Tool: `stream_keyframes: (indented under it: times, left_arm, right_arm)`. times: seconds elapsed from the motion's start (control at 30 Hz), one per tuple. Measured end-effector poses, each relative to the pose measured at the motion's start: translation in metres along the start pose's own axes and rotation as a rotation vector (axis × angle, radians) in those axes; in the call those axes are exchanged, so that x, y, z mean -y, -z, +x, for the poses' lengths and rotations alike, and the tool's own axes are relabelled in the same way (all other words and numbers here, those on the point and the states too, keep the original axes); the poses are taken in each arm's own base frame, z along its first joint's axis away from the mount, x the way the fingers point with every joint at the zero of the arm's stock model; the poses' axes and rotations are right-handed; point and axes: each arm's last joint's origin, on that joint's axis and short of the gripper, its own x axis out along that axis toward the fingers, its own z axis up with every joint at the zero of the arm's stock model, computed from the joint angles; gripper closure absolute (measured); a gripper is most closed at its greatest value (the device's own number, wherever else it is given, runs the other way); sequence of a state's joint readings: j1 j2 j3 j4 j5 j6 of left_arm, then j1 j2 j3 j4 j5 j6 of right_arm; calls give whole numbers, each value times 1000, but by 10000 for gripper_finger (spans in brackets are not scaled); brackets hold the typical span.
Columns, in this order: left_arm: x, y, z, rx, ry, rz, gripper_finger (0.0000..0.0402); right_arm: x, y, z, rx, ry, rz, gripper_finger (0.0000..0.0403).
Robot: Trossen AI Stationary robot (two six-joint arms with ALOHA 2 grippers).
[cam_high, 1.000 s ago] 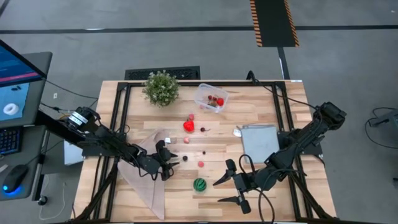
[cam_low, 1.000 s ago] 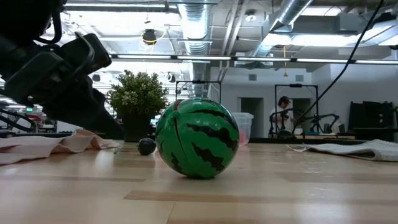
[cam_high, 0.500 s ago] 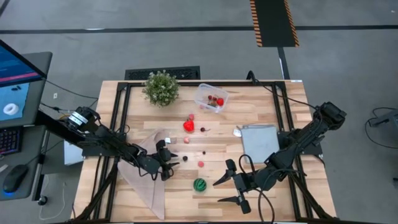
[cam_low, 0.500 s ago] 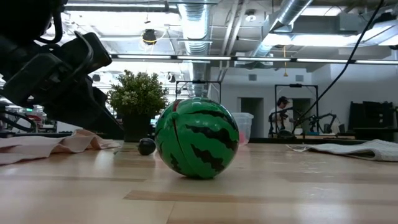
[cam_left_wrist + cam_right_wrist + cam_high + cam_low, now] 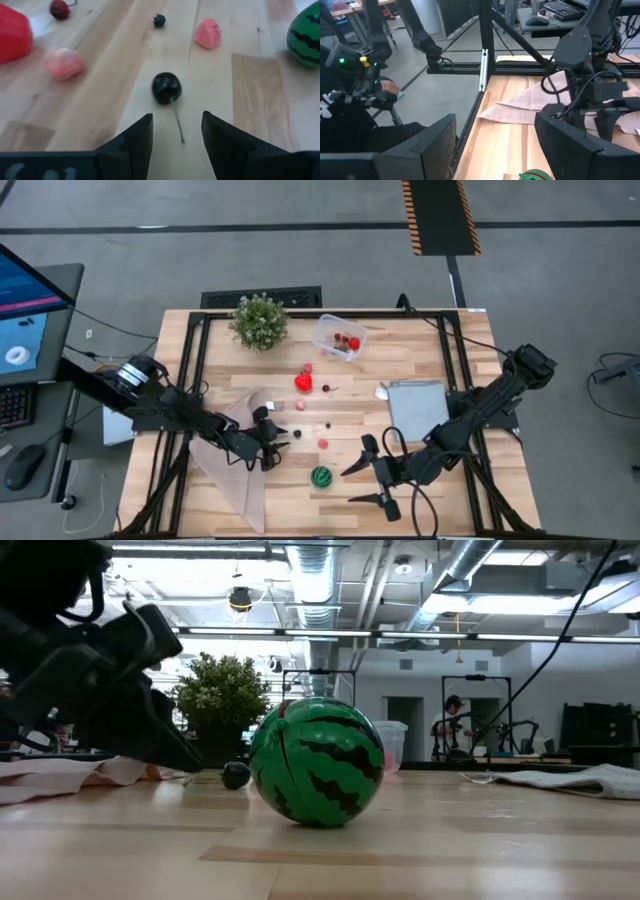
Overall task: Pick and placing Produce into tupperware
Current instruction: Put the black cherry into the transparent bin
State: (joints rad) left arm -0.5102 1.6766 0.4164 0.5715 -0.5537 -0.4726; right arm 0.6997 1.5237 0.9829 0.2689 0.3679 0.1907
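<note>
Left claw [image 5: 176,131] hovering released over glossy round dark cherry [image 5: 166,88], thin stem; right claw [image 5: 362,472] released beside striped ball [image 5: 321,477].

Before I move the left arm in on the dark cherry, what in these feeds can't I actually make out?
- Tupperware contents: high view, pieces too small to count; low view, watermelon ball covers most of it.
- Dark cherry: low view, only a dark blob beside the ball.
- Left gripper: wrist view, finger bases cut off by the edge.
- Right gripper: open, nothing between its fingers.

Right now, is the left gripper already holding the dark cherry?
No, the dark cherry lies on the wood just ahead of the open left gripper, untouched.
</note>
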Motion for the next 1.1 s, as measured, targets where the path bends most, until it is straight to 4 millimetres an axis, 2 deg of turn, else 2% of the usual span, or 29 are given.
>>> stream_keyframes:
  times: [0.17,0.37,1.1]
  left_arm:
    - [10,-5,11,38,34,38,244]
    - [6,2,23,-32,-17,49,244]
    - [9,1,21,22,-53,72,244]
  right_arm:
    - [0,0,1,-1,2,1,107]
    - [0,1,1,-5,0,1,107]
    - [0,1,1,-9,-2,0,107]
